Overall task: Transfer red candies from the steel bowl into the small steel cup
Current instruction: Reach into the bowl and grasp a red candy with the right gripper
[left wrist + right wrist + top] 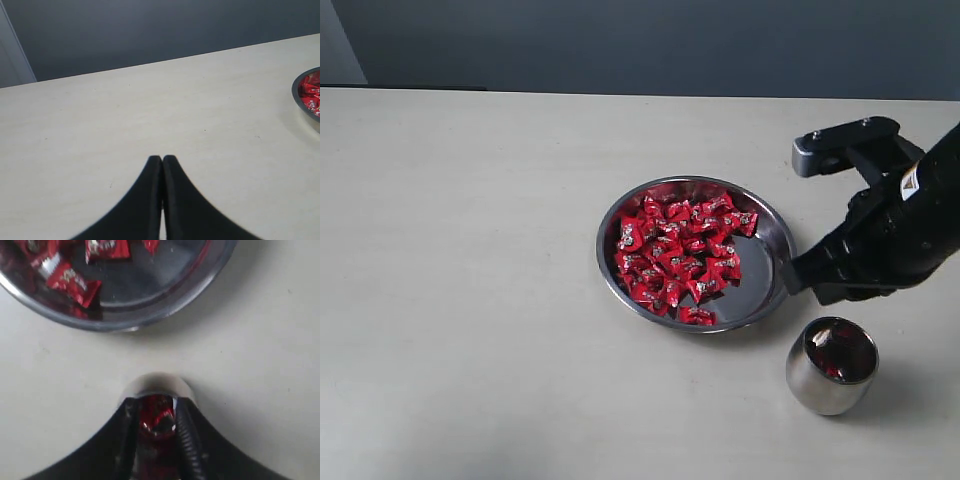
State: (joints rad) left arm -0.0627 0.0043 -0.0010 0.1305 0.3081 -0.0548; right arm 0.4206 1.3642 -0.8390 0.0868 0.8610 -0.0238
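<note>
Mid-table (470, 300), red candies (680, 255) heap in the steel bowl (605, 240), whose near-right rim sits partly behind the right arm. Small steel cup (820, 390) stands just beside it with red showing inside; count unreadable. Right gripper (156, 407) hangs over the cup, fingers spread; no contact with the wrapper in the cup below them. Left gripper (162, 160) pressed together over bare table, bowl cut off at the wrist view's edge.
</note>
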